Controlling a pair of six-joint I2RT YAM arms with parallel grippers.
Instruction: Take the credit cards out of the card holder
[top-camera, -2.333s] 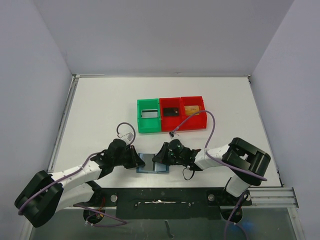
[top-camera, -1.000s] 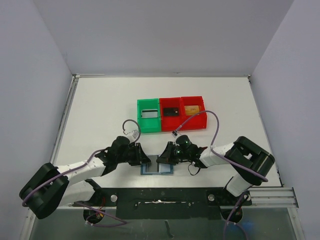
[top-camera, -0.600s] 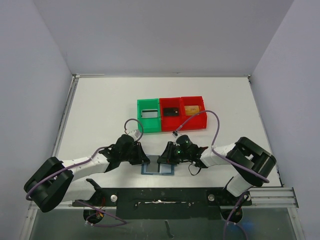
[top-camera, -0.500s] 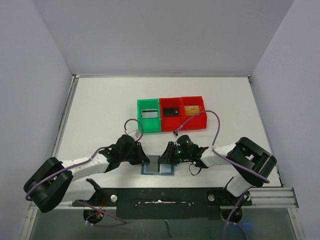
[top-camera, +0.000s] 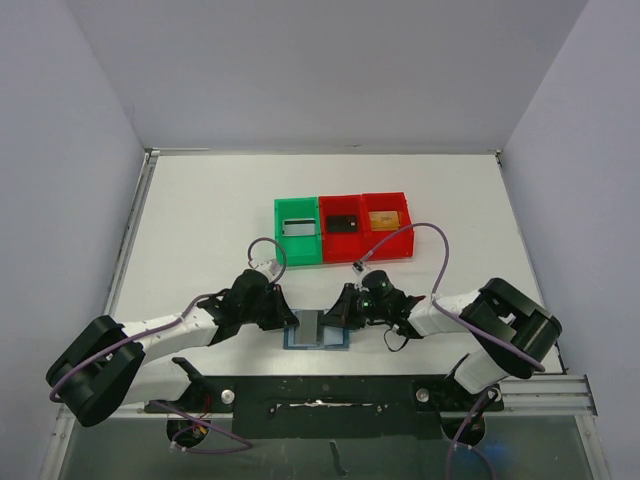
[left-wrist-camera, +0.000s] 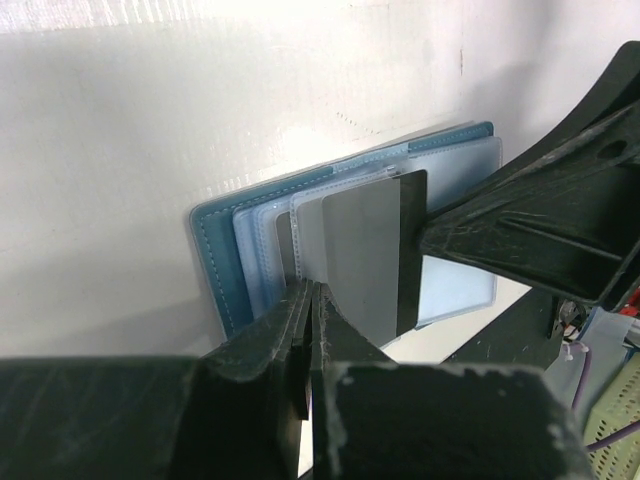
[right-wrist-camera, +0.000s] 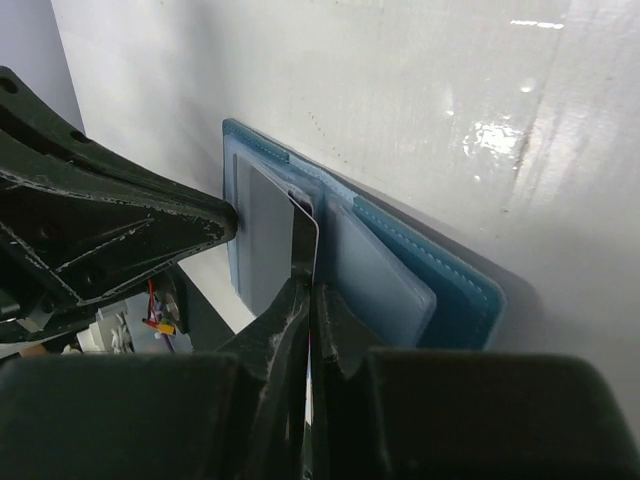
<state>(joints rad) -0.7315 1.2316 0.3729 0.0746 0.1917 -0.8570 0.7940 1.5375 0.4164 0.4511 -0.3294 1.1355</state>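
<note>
light-blue card holder (left-wrist-camera: 212, 260) lying open on the white table (top-camera: 200, 220) near its front edge, between both arms, left gripper (left-wrist-camera: 303, 292) clenched on its clear sleeves, right gripper (right-wrist-camera: 307, 286) pinching a grey credit card (left-wrist-camera: 365, 260) over those sleeves (green bin (top-camera: 297, 232) and red bins (top-camera: 365, 227) well behind)

Both arms low and stretched inward, wrists nose to nose. On the left gripper (top-camera: 290, 319) the jaws are pinched tight on the card holder (left-wrist-camera: 215, 262) edge. On the right gripper (top-camera: 339, 318) they're pinched tight on a credit card (left-wrist-camera: 365, 250).
</note>
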